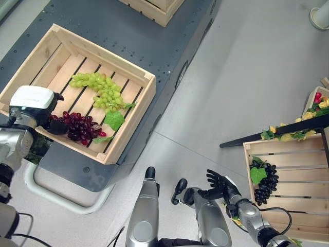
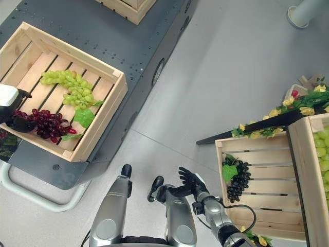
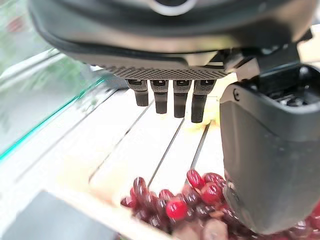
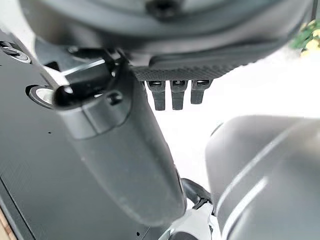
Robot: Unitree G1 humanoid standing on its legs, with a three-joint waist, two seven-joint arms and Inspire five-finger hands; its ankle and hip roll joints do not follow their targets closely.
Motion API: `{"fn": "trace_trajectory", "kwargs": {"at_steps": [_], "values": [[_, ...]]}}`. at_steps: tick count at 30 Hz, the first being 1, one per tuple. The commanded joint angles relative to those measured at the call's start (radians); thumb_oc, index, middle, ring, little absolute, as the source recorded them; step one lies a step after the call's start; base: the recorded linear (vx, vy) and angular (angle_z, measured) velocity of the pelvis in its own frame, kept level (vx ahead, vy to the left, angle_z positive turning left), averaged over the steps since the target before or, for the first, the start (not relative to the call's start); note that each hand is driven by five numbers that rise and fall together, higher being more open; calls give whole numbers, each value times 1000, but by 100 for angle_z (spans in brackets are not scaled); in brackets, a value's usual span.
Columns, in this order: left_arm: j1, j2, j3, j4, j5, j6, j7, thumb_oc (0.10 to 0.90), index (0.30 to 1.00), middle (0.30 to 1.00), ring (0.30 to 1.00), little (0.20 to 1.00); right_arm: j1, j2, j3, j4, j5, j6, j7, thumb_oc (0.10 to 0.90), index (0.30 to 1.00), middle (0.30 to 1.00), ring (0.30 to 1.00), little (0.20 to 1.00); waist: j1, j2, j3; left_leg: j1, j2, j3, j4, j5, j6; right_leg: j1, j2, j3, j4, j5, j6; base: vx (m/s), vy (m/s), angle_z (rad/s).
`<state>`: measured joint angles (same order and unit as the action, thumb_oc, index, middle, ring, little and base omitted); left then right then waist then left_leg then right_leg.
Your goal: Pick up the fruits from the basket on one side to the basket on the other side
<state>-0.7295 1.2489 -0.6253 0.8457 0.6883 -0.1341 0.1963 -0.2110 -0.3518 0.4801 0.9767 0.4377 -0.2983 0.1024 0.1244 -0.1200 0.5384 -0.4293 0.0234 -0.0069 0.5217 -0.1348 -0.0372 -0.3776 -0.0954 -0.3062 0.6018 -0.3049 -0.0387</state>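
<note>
Now the dark platform [image 1: 128, 36] runs from 9 to 12 o'clock, carrying the left crate [image 1: 131, 116] near its edge, while the right crate [image 1: 308, 180] sits at 4 o'clock across bare grey floor [image 1: 231, 92]. Green grapes [image 1: 100, 88] lie mid-crate; red grapes [image 1: 79, 126] lie against the near wall, under the left hand [image 1: 32, 105], fingers straight. Black grapes [image 1: 264, 180] rest midway along the right crate's left wall, beside the right hand [image 1: 218, 185], fingers spread, empty

A dark grey platform [image 1: 128, 31] stands on the pale grey floor [image 1: 247, 77]; a leafy flowered garland [image 2: 277, 116] lies beside it
</note>
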Motion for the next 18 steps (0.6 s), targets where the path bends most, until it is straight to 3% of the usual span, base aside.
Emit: {"fn": "trace_trajectory", "kwargs": {"at_steps": [1, 4, 18], "values": [[-59, 64, 31, -15, 68, 77, -3, 800, 900, 900, 900, 900, 24, -125, -48, -6, -1, -73, 40, 800, 900, 900, 900, 900, -23, 100, -18, 11, -77, 36, -65, 22, 71, 29, -11, 5, -55, 90, 13, -6, 28, -10], [-85, 92, -11, 0, 142, 74, -34, 800, 900, 900, 900, 900, 20, -139, -48, -5, -3, -73, 46, 800, 900, 900, 900, 900, -27, 106, -18, -7, -74, 42, -54, 21, 69, 10, -16, 7, -46, 92, 17, 0, 14, -4], [-153, 103, -89, -20, 80, 22, -158, 800, 900, 900, 900, 900, 3, -138, -53, -12, 14, -85, 41, 800, 900, 900, 900, 900, -20, 94, -18, -71, -66, 44, -51, 29, 72, -58, -17, -7, -27, 105, 25, -4, -4, 1]]}}
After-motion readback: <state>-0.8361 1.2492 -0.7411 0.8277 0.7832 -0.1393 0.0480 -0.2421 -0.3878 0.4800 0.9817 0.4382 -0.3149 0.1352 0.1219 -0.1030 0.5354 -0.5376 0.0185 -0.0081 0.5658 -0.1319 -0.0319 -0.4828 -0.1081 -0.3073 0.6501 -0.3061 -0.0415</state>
